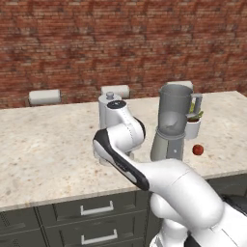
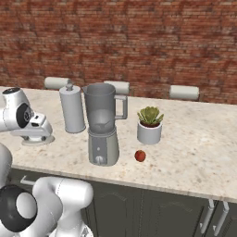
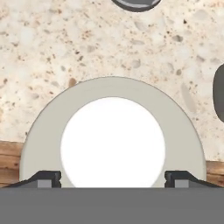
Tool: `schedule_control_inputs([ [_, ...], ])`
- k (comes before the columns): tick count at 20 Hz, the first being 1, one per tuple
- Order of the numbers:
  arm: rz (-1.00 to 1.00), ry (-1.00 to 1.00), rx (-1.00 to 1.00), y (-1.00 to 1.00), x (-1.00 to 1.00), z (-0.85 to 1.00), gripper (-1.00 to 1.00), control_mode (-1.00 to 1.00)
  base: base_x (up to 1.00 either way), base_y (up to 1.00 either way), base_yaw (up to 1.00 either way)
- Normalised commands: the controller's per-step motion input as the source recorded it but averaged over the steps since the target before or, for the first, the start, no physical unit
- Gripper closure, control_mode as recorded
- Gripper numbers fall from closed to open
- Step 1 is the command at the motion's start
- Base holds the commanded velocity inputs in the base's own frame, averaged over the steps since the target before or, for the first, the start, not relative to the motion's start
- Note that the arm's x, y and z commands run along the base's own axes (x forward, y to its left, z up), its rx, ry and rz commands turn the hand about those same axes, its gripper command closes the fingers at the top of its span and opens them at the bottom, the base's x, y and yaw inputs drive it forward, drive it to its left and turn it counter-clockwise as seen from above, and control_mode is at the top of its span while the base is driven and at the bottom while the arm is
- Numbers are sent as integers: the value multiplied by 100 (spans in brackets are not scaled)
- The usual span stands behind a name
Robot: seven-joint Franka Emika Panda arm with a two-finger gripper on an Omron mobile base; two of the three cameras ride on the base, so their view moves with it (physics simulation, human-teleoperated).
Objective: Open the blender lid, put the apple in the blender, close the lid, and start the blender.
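Two dark fingertips of the gripper (image 3: 113, 177) stand spread wide on either side of the blender lid (image 3: 113, 135); whether they touch it, or whether it rests on the counter (image 2: 194, 148), I cannot tell. The apple (image 2: 140, 156) sits just right of the blender (image 2: 102, 125).

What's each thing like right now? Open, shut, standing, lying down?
Blender: upright, jar open, no lid on.
Lid: off; whether it is held or resting on the counter I cannot tell.
Apple: on the counter, outside the jar.
Gripper: fingertips spread wide; whether they touch the lid I cannot tell.
Canister: upright, top on.
Plant: upright.
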Motion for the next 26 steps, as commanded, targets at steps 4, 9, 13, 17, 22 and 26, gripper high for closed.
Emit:
schedule_control_inputs([
  [4,0,4,-4,22,36,-54,100,-100,0,0,0],
  [9,0,2,-2,7,32,-64,100,-100,0,0,0],
  [13,0,0,0,0,28,-51,100,-100,0,0,0],
  [17,0,0,0,0,16,-33,100,-100,0,0,0],
  [22,0,0,0,0,26,-35,100,-100,0,0,0],
  [26,0,0,0,0,21,-32,100,-100,0,0,0],
])
